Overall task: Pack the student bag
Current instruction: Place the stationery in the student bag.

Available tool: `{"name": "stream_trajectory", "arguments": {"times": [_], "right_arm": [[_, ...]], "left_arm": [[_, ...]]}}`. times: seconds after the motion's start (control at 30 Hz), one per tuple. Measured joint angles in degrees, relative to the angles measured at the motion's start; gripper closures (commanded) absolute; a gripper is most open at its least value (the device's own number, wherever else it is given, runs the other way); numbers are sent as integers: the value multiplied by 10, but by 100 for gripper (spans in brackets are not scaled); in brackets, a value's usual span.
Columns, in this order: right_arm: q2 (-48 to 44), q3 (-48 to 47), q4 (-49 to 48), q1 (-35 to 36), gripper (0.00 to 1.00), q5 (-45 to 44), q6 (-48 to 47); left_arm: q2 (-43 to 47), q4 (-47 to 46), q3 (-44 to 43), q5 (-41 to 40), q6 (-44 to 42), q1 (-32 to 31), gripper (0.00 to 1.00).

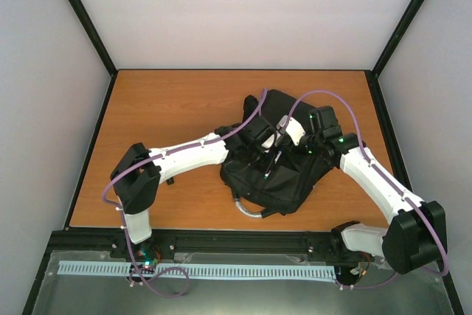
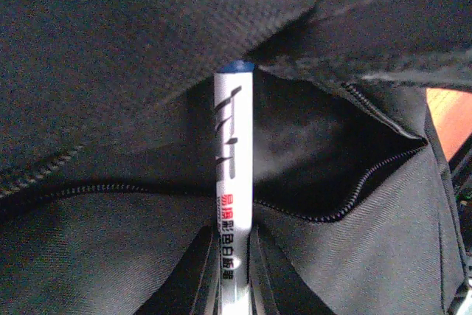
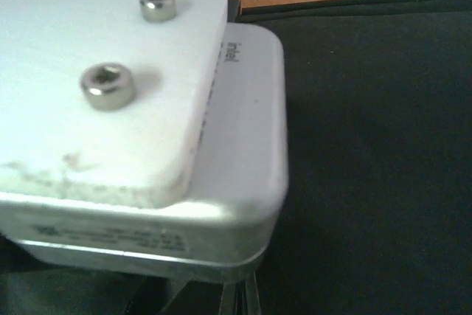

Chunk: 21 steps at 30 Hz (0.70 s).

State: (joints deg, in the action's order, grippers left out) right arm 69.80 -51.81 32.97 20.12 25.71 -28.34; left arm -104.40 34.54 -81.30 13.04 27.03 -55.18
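The student bag point(image 1: 284, 182), a large black soft fabric backpack, lies centre-right on my brown wooden table point(image 1: 169, 108), zip pocket gaping.
My left gripper point(image 2: 234, 285) is clamped on a white cylindrical marker pen with a blue cap point(image 2: 234, 182), cap end at the opening; my right gripper point(image 1: 310, 147) is closed over the bag's middle, beside the left one.
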Motion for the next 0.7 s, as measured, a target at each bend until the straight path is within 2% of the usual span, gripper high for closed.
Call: {"name": "stream_trajectory", "arguments": {"times": [0.27, 0.4, 0.5, 0.7], "right_arm": [[9, 0, 3, 0, 97, 9, -3], [11, 0, 1, 0, 97, 14, -5], [13, -1, 4, 1, 97, 17, -6], [15, -1, 5, 1, 97, 18, -6]], "left_arm": [[8, 11, -7, -36, -1, 0, 62], [32, 13, -2, -46, 5, 1, 49], [72, 11, 33, -54, 12, 0, 45], [173, 8, 102, -73, 23, -2, 44]]}}
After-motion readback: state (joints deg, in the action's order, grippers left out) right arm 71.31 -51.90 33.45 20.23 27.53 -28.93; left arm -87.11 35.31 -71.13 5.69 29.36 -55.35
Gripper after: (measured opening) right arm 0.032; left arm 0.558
